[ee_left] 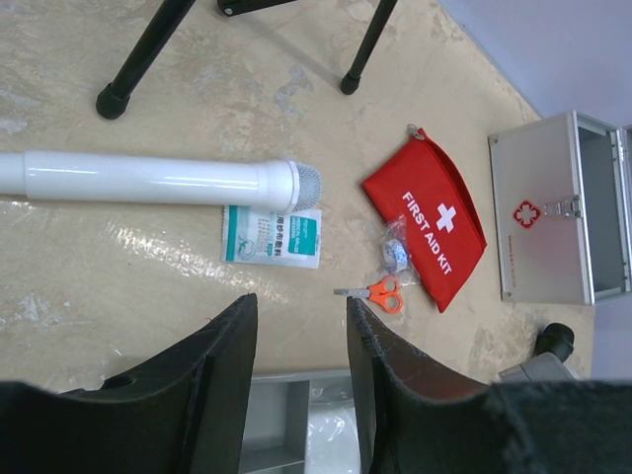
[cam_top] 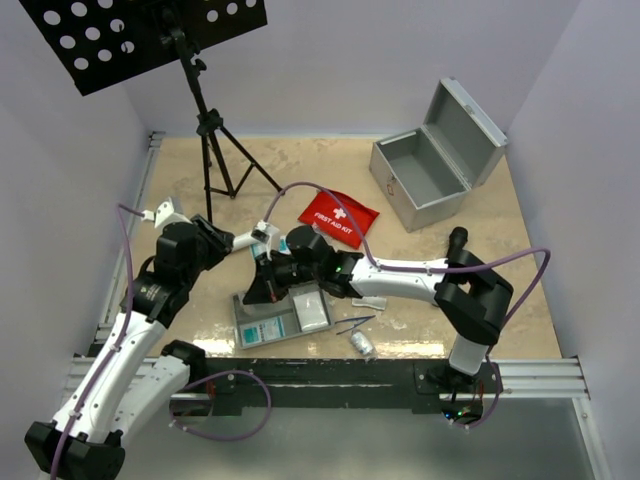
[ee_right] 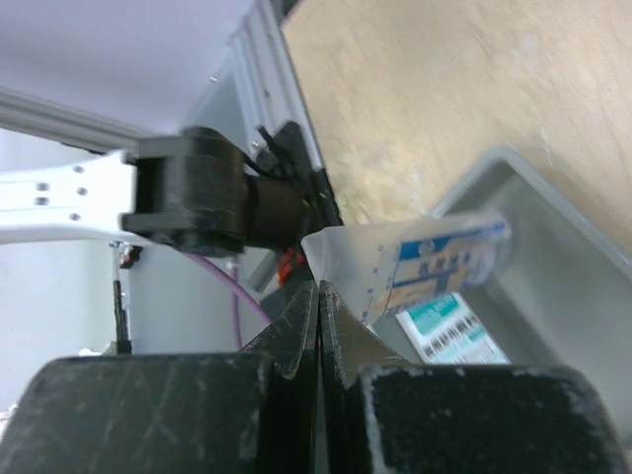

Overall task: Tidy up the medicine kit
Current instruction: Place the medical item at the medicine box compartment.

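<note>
Medicine kit pouch (ee_left: pixel 430 227): "FIRST AID KIT" | left fingers (ee_left: pixel 222 385) part-open, empty | right fingers (ee_right: pixel 296 341) pinch clear packet (ee_right: pixel 415 262)

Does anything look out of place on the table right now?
Yes: orange scissors, a wrapped roll and a teal-printed packet lie loose on the tabletop near the red pouch, not in the open, empty metal case.

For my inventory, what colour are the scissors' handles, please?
Orange; the scissors show best in the left wrist view.

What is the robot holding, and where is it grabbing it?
The right gripper pinches a clear plastic packet by the edge at one end. The left gripper holds nothing.
</note>
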Controlling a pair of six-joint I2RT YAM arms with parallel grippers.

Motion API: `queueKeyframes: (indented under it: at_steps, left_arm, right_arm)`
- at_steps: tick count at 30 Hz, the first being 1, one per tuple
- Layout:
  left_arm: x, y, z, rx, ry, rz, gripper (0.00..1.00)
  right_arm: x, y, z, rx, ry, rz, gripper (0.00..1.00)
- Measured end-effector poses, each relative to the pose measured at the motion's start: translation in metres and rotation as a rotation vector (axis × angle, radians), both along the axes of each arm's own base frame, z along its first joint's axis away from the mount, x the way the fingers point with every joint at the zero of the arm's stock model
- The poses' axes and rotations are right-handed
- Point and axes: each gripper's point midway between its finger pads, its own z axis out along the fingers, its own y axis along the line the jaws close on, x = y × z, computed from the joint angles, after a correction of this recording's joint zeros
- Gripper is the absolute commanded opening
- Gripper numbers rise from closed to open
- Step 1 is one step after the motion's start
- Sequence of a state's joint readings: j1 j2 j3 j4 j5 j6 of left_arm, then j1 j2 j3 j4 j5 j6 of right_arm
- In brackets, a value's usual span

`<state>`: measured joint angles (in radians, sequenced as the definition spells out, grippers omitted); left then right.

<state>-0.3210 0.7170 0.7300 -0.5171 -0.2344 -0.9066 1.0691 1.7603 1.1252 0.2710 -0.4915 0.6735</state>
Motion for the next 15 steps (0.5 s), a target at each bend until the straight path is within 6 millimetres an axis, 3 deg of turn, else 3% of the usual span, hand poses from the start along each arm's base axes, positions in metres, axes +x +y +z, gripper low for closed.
queueKeyframes:
  at_steps: [8, 13, 15]
  left_arm:
    - [-0.001, 0.0, -0.005, 0.003, 0.012, -0.003, 0.46]
    - [0.0, -0.001, -0.007, 0.005, 0.018, -0.003, 0.46]
    - [0.0, -0.001, -0.009, 0.005, 0.021, -0.004, 0.45]
  right_arm:
    - [0.027, -0.037, -0.057, -0.114, 0.073, -0.097, 0.0]
    - [0.038, -0.05, -0.079, -0.173, 0.082, -0.156, 0.0]
    - [0.04, -0.053, -0.084, -0.194, 0.074, -0.172, 0.15]
